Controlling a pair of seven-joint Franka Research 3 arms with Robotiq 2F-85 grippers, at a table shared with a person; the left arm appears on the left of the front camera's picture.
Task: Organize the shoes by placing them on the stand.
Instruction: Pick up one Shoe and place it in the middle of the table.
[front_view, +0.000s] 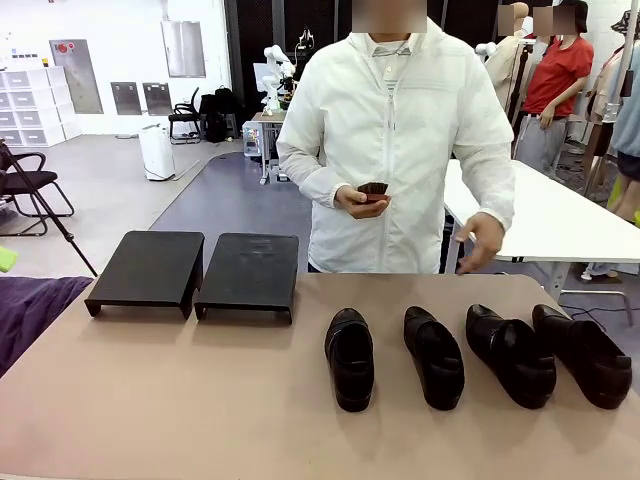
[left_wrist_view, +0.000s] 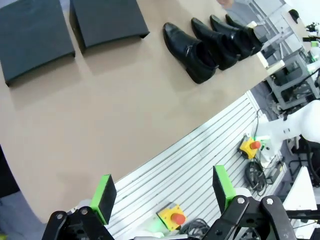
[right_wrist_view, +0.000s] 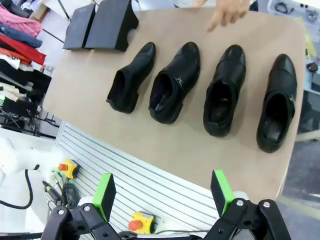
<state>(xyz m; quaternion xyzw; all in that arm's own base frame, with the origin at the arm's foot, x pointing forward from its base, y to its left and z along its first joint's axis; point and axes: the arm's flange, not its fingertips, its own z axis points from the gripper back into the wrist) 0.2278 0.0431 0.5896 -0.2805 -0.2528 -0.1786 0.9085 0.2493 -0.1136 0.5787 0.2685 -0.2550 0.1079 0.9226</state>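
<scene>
Several glossy black slip-on shoes stand in a row on the right half of the tan table, toes toward the person: the leftmost shoe (front_view: 350, 357), its neighbour (front_view: 434, 355), then two more. The row also appears in the right wrist view (right_wrist_view: 223, 89) and the left wrist view (left_wrist_view: 192, 46). The stand, two low sloped black platforms, sits bare at the far left, left platform (front_view: 148, 268) beside right platform (front_view: 249, 273). My left gripper (left_wrist_view: 163, 192) hangs open above the table's near edge. My right gripper (right_wrist_view: 163, 191) is open too, off the near edge below the shoes.
A person in a white jacket stands at the far side holding a small dark object (front_view: 373, 192), the other hand (front_view: 483, 238) hovering over the table's far right edge. A purple cloth (front_view: 30, 305) lies at the left. Slatted aluminium base (right_wrist_view: 150, 187) borders the near edge.
</scene>
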